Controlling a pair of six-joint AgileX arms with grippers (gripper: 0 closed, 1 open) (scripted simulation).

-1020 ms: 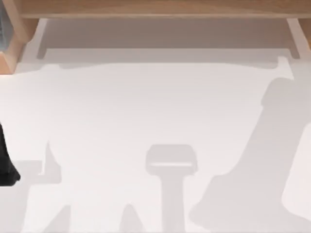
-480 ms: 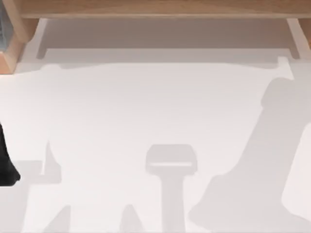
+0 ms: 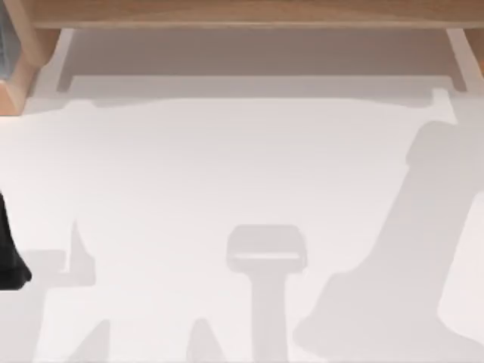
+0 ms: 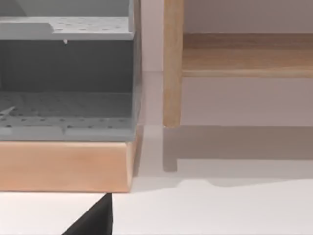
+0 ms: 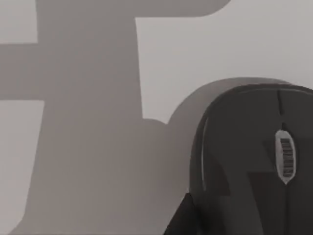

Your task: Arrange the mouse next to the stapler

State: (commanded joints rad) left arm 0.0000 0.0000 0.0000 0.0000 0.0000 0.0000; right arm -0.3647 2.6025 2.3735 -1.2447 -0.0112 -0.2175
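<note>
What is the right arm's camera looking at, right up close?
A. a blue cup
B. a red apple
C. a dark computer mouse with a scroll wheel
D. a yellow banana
C: the right wrist view shows a dark mouse with its scroll wheel, lying on the white table.

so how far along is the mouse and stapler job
Nothing looks done yet. The black mouse lies on the white table close beneath the right wrist camera, not lifted, so the right arm seems to be nearing a grasp. Left arm waits at the table's left edge near the wooden shelf with its grey tray. Still left: grasping the mouse and setting it beside the stapler.
</note>
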